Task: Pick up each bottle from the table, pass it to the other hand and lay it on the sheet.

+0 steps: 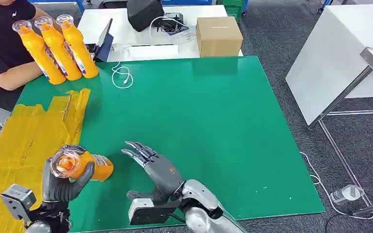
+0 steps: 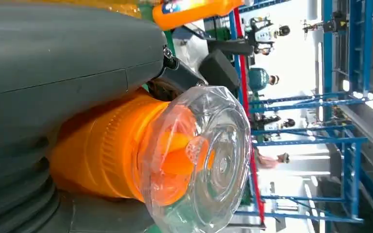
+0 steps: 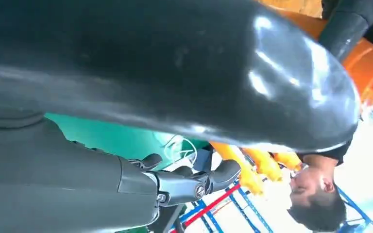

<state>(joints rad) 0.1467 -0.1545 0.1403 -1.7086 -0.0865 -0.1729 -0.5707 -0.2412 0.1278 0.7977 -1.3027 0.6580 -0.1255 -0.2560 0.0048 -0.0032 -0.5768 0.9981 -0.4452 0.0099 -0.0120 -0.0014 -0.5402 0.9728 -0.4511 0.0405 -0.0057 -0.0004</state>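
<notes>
My left hand (image 1: 60,187) grips an orange bottle (image 1: 85,166) near its clear-capped neck, high over the green table's near left part. The left wrist view has that bottle's clear cap (image 2: 199,160) close up. My right hand (image 1: 158,172) is just to the right of the bottle, fingers spread, holding nothing and apart from it. Three more orange bottles (image 1: 58,46) stand upright at the far left corner. The yellow sheet (image 1: 24,141) covers the table's left side.
A person in black (image 1: 2,46) sits at the far left behind the standing bottles. A white cable (image 1: 122,75) lies on the green table (image 1: 213,126). A cardboard box (image 1: 218,35) and a black bag sit on the white table beyond.
</notes>
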